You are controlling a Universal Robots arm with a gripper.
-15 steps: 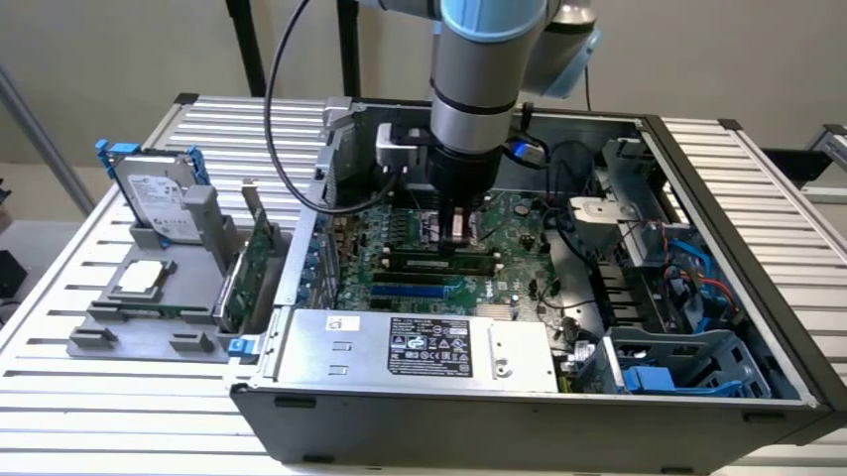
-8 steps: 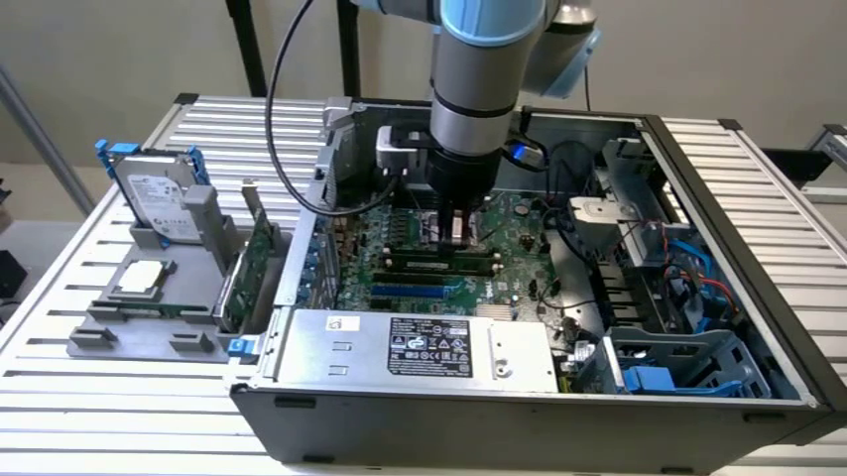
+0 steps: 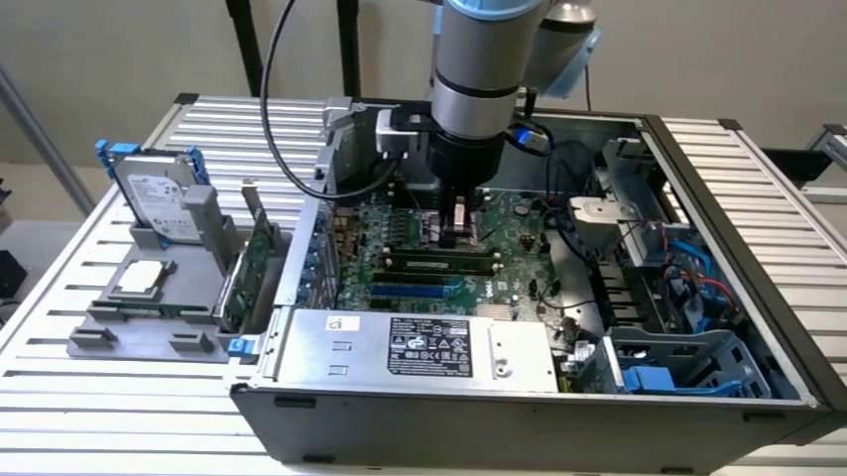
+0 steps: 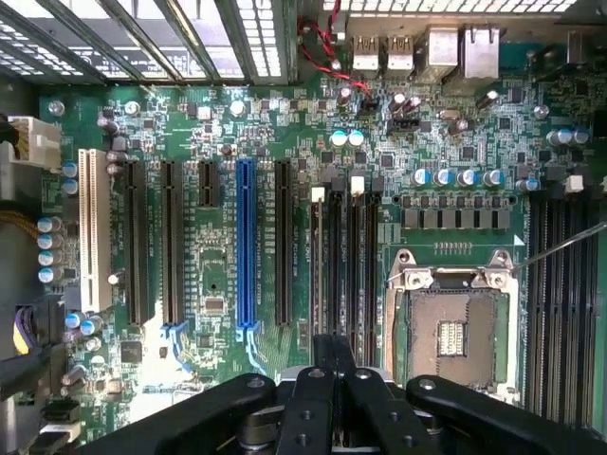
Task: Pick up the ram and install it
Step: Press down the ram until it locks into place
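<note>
The ram (image 3: 437,262) stands in a slot beside the socket (image 4: 453,332). Just above it hangs the end effector (image 3: 458,230), fingers pressed together, holding nothing. Seating likely needs a straight, even push until the latches (image 4: 318,194) close.

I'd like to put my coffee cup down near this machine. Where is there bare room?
The slatted table is bare on the exterior view's right of the computer case, and along the front edge below the grey fixture. Inside the case is crowded: the gripper hangs over the motherboard, beside the power supply and cables.
</note>
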